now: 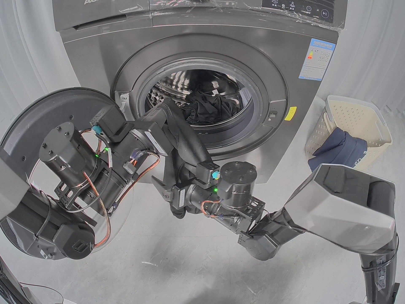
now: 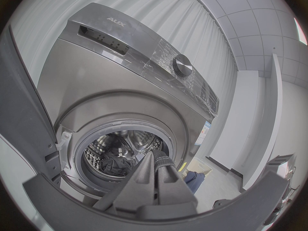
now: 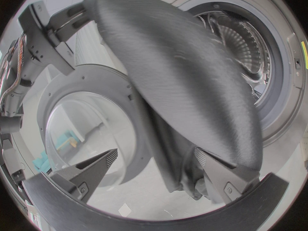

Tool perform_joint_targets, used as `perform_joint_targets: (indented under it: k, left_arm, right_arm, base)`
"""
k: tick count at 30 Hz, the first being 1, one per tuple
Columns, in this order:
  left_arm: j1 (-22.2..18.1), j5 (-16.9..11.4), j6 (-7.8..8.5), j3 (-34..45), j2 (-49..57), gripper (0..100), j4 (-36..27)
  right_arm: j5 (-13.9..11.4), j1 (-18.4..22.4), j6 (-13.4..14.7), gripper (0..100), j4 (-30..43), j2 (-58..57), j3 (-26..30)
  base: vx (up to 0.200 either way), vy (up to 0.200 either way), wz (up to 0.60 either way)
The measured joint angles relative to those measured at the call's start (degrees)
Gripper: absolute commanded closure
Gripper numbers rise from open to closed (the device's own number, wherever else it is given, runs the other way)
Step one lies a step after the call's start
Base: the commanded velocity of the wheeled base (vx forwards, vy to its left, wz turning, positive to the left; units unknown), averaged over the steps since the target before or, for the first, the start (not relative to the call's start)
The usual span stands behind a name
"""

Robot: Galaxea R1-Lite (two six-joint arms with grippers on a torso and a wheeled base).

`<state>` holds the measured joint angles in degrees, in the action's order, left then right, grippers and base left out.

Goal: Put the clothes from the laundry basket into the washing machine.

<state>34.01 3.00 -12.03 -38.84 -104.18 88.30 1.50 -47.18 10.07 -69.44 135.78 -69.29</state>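
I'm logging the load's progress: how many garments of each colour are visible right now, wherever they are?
Black: 2, the drum garment and the held garment in the left gripper
Navy: 1, the navy garment in the laundry basket
Total: 3

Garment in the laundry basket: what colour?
Navy blue. The garment hangs over the cream laundry basket rim; head view shows it best.

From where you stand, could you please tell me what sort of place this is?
Likely a laundry corner staged in a lab or test room: a front-loading washing machine with its door open, a laundry basket holding a navy garment beside it, and plain grey curtains hung behind.
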Motion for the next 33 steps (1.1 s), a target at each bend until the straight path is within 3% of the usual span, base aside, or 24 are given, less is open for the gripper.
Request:
perform_joint_targets:
  k: [7,16,26,33]
  left_arm:
    - [0.00,0.01,0.00,-0.07,0.11,100,0.00]
    - [0.05,0.00,0.00,-0.02,0.22,100,0.00]
    - [0.09,-0.02,0.00,0.00,0.27,100,0.05]
    - [0.05,0.01,0.00,0.04,0.27,100,0.02]
  right_arm:
    - [0.20,4.53,-2.06,0,-0.60,-2.54,4.83]
    - [0.33,10.47,-4.44,0,-1.07,-3.58,5.84]
    - [0.24,13.80,-4.82,0,-2.44,-2.23,4.49]
    - [0.22,15.35,-7.34,0,-6.22,-1.88,7.34]
  base:
    - [0.000,0.000,0.00]
    - [0.000,0.000,0.00]
    - [0.000,0.000,0.00]
    - [0.000,0.000,0.00]
